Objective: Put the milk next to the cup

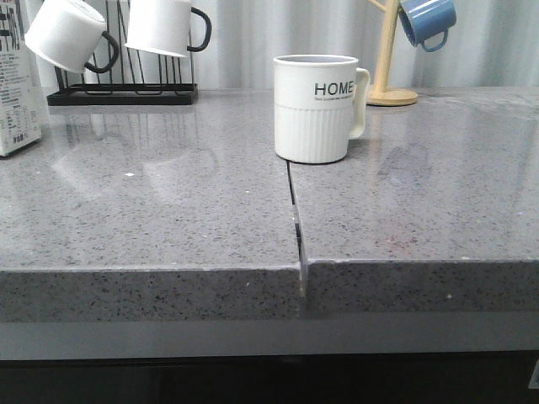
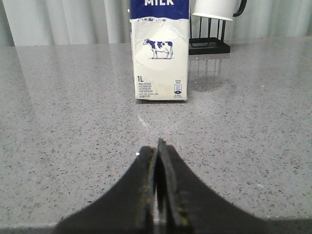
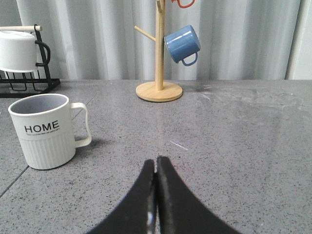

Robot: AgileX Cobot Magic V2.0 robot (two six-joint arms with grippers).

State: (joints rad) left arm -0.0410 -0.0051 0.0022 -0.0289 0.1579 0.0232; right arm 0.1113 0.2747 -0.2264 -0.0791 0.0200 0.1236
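The milk [image 2: 160,58], a white carton with a blue top band, a cow picture and "1L", stands upright on the grey counter; the front view shows only a strip of the milk [image 1: 17,93] at the far left edge. The cup [image 1: 314,108], a white ribbed mug marked "HOME" with a white handle, stands mid-counter, well right of the milk. My left gripper [image 2: 157,145] is shut and empty, a short way in front of the carton. My right gripper [image 3: 156,161] is shut and empty, with the cup [image 3: 46,130] off to its side. Neither gripper shows in the front view.
A black rack [image 1: 122,91] at the back left holds two white mugs with black handles [image 1: 168,25]. A wooden mug tree [image 3: 159,73] with a blue mug [image 3: 181,44] stands at the back right. A seam [image 1: 295,219] splits the counter below the cup.
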